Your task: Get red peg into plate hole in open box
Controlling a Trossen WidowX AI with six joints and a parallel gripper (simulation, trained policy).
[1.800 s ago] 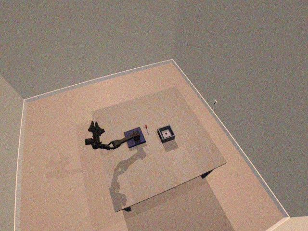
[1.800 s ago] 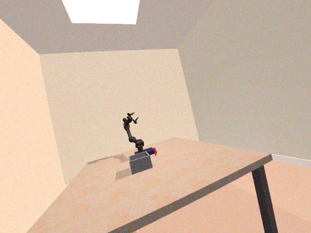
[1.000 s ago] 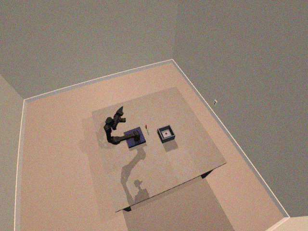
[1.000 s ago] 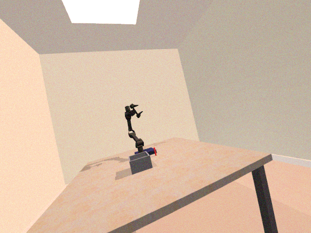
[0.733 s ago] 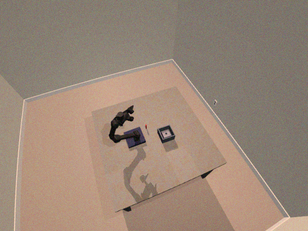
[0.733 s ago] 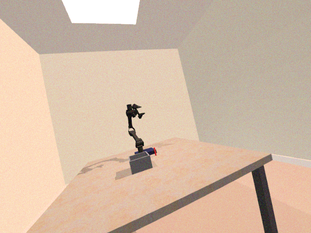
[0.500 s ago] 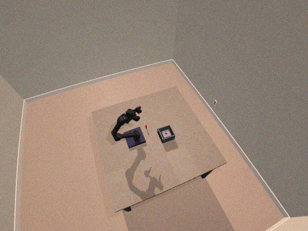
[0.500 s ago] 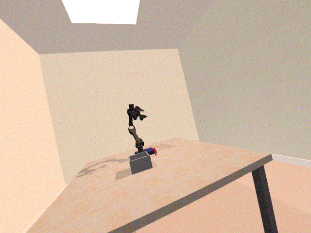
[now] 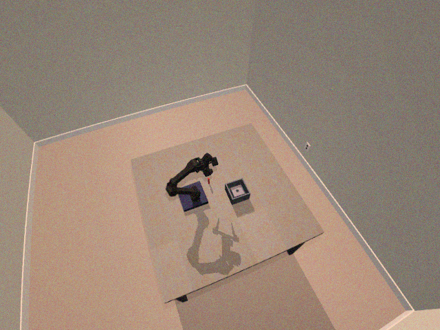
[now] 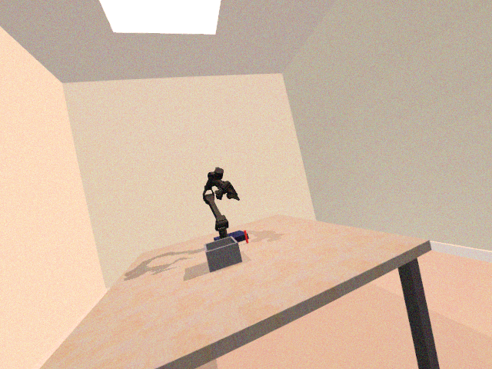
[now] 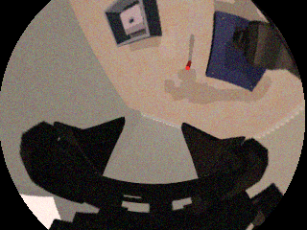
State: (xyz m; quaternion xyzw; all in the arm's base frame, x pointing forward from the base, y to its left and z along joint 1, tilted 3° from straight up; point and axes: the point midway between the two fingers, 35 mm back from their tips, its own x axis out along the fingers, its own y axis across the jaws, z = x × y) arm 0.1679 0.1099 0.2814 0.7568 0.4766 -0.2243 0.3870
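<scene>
The open box [image 9: 242, 199] [image 10: 224, 256] [image 11: 153, 19] stands on the table [image 9: 284, 213] [image 10: 317, 270] [image 11: 144, 81] with its mouth facing up. At the bottom of the box lies a pale plate [image 9: 234, 194] [image 11: 136, 11], with the dark spot of its hole near the middle. The red peg [image 9: 208, 181] [image 10: 246, 236] [image 11: 188, 64] is outside the box, standing upright on the table, well apart from the box's walls. In the top view it stands to the left of the box and slightly farther up the picture, and its thin shadow falls on the tabletop.

The blue base plate [image 9: 188, 205] [image 10: 239, 234] [image 11: 216, 67] is also left of the box in the top view, beyond the peg. From it rises the dark arm [image 9: 183, 174] [image 10: 212, 206] [image 11: 264, 43], bent at its joints, with its upper part raised well above the height of the box.

The gripper [image 9: 213, 167] [image 10: 229, 197] [image 11: 153, 123] is in the air, up and to the left of the box in the top view. Its fingers are spread nearly as wide as they go, with nothing held between them. Neither finger touches the box or the peg
</scene>
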